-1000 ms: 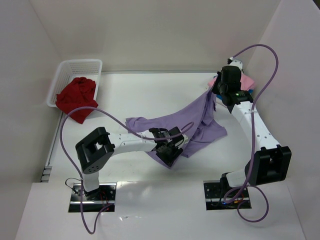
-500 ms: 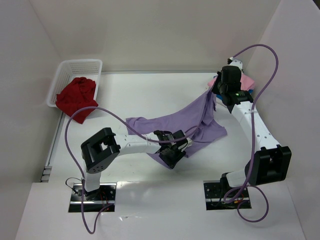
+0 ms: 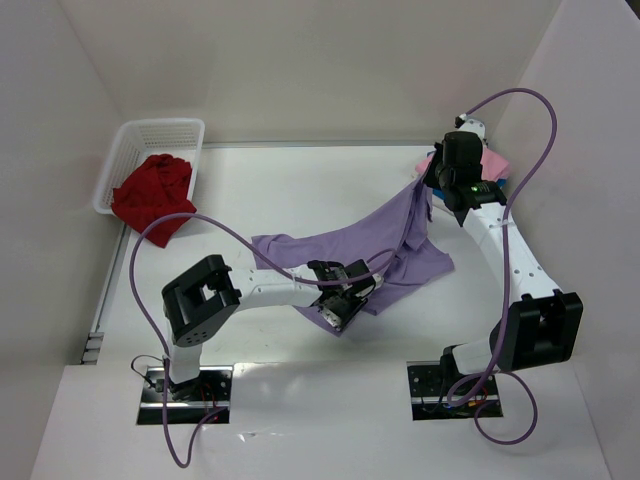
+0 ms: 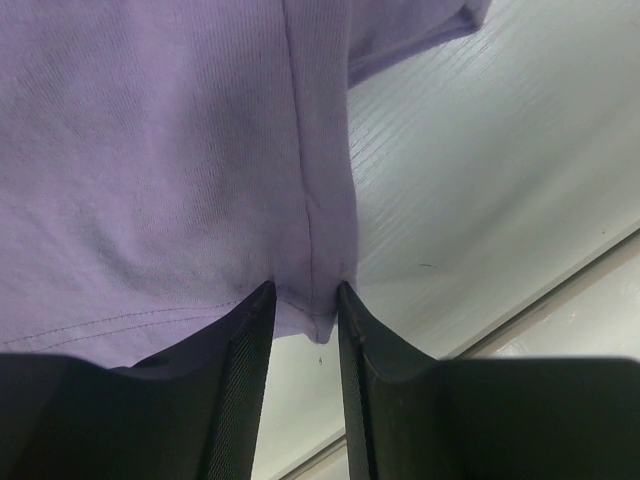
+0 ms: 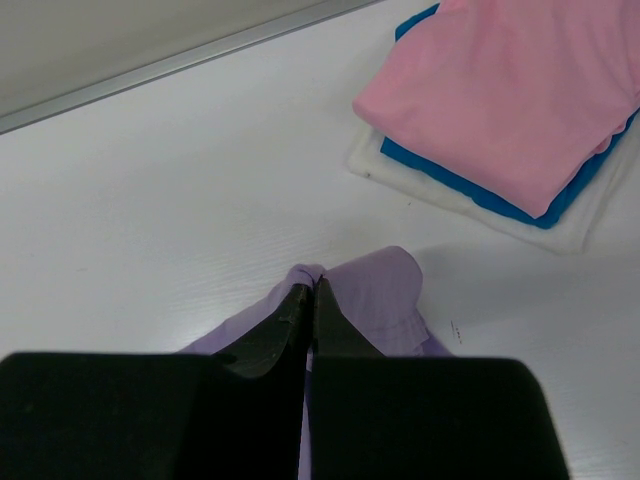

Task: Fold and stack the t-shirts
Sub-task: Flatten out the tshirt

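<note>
In the top view, the lavender t-shirt (image 3: 370, 245) was seen stretched across mid-frame over the desk (image 3: 300, 190), with the red t-shirt (image 3: 152, 195) draped over the basket (image 3: 160, 125) at upper left

In the left wrist view, the left end effector (image 4: 305, 290) was held slightly spread astride the hem corner, not yet pressed onto it

In the right wrist view, the right end effector (image 5: 308, 290) was pressed together, pinching lavender cloth; the pink t-shirt (image 5: 500, 90) was stacked on the blue t-shirt (image 5: 470, 190) at upper right

Spreading the shirt for folding was judged to be in hand; a firm closing on the hem would be called for next

No writing could be read
</note>
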